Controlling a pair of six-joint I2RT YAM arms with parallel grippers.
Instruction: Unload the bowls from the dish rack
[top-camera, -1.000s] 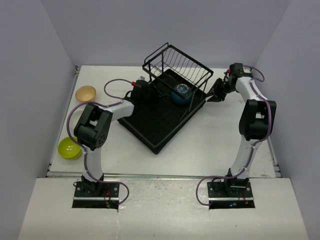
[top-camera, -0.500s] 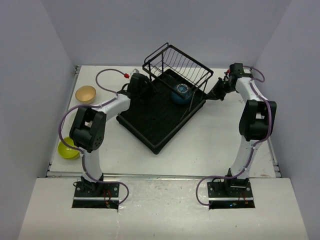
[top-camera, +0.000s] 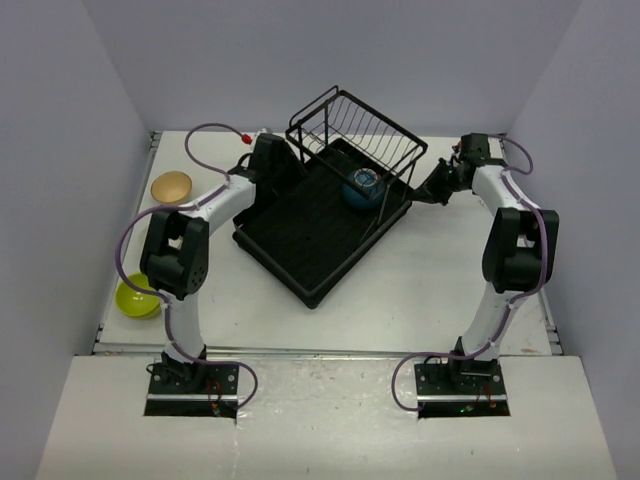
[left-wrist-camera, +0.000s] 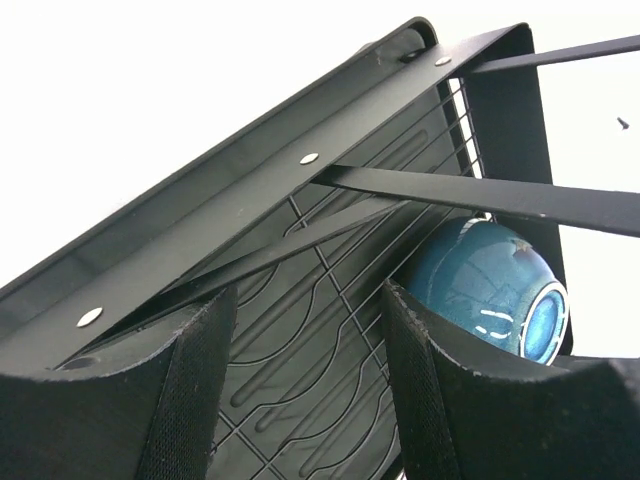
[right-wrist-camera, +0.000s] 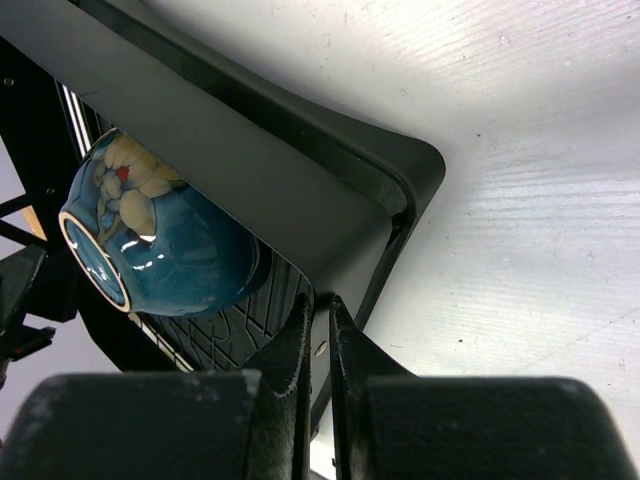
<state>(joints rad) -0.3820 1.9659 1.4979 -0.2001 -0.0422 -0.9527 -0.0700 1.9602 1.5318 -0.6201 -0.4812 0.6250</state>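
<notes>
Top: rack (top-camera: 310, 240) mid-frame, blue bowl (top-camera: 362, 187) inside its upper right; cream bowl (top-camera: 171, 186) and green bowl (top-camera: 137, 297) on table (top-camera: 430, 290), left edge.
Left wrist: left claw (left-wrist-camera: 305, 310) spread, blue bowl right of centre.
Right wrist: right claw (right-wrist-camera: 318, 305) pressed together at rack's corner rim.

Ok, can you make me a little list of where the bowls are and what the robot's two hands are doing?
Rack: large black ribbed dish rack with a wire basket, middle of the white table
Blue bowl: glossy dark blue round bowl, upside down inside the rack
Tan bowl: small tan round bowl, on the table, left of the rack
Green bowl: lime-green round bowl, on the table, near left
Left hand: open, empty, at the rack's left side
Right hand: shut, at the rack's right corner
</notes>
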